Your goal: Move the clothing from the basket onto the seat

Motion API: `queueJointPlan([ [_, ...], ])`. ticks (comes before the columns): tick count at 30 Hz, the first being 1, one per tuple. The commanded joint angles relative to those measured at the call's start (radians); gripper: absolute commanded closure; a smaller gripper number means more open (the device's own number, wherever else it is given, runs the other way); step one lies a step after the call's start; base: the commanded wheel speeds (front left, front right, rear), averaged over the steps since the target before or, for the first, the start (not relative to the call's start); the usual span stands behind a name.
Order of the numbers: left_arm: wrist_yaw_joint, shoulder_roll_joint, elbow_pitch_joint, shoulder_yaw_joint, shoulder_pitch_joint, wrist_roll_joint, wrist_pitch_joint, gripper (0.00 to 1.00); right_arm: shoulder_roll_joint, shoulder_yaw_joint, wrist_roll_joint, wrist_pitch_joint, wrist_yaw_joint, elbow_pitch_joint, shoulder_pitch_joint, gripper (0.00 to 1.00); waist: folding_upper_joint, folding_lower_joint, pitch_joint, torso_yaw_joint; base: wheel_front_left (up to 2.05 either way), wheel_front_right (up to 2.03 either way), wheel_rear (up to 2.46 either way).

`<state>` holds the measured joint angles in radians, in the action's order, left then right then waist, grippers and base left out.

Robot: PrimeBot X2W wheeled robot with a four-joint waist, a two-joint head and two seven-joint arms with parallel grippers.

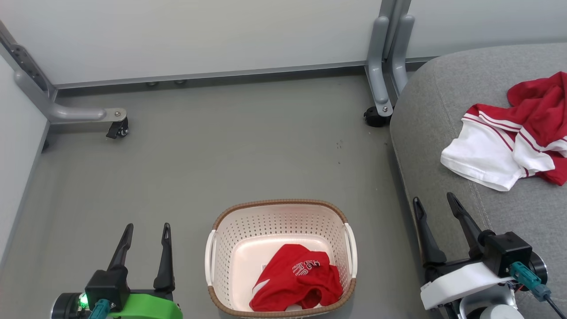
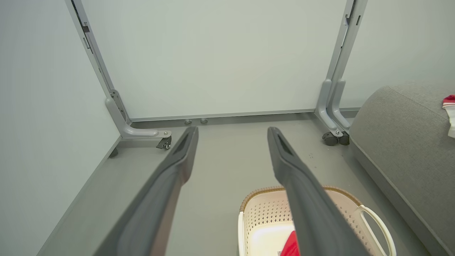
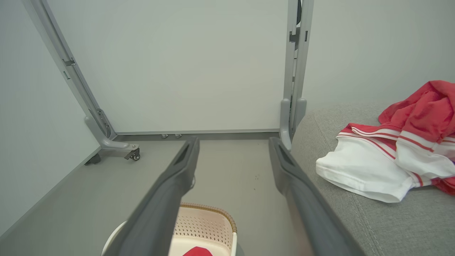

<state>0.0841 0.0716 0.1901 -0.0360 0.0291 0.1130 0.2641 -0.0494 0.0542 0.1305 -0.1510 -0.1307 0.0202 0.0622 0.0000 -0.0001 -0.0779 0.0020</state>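
The cream basket stands on the grey floor at bottom centre. A red garment with white lettering lies crumpled in its near half. A red and white garment with striped trim rests on the grey seat at the right. My left gripper is open and empty over the floor, left of the basket. My right gripper is open and empty at the seat's left edge, right of the basket. The left wrist view holds the basket under the right finger. The right wrist view has the seat's garment at right.
Pale partition panels stand behind and at the left on grey metal feet with castors. One foot sits close to the seat's far corner. Open floor lies between the basket and the back panel.
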Motion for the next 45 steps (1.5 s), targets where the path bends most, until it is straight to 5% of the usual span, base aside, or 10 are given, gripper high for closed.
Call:
queueJointPlan([
  [1,0.005,-0.005,0.001,0.004,0.011,-0.006,0.0,0.0,-0.002,0.002,0.003,0.003,0.0,0.0,0.014,0.0,0.0,0.0001,0.0,0.001,0.0,0.0,0.0],
  [22,0.023,-0.014,0.029,-0.041,-0.103,-0.055,0.0,0.0,-0.002,-0.011,-0.016,0.014,0.0,0.039,-0.037,0.0,0.0,0.0001,-0.075,0.002,0.0,0.0,0.0],
  [45,0.047,-0.018,0.411,-0.578,-0.54,0.042,0.0,0.0,-0.002,0.003,-0.008,-0.049,0.0,0.109,-0.225,0.0,0.0,0.0001,-0.506,-0.112,0.0,0.0,0.0],
])
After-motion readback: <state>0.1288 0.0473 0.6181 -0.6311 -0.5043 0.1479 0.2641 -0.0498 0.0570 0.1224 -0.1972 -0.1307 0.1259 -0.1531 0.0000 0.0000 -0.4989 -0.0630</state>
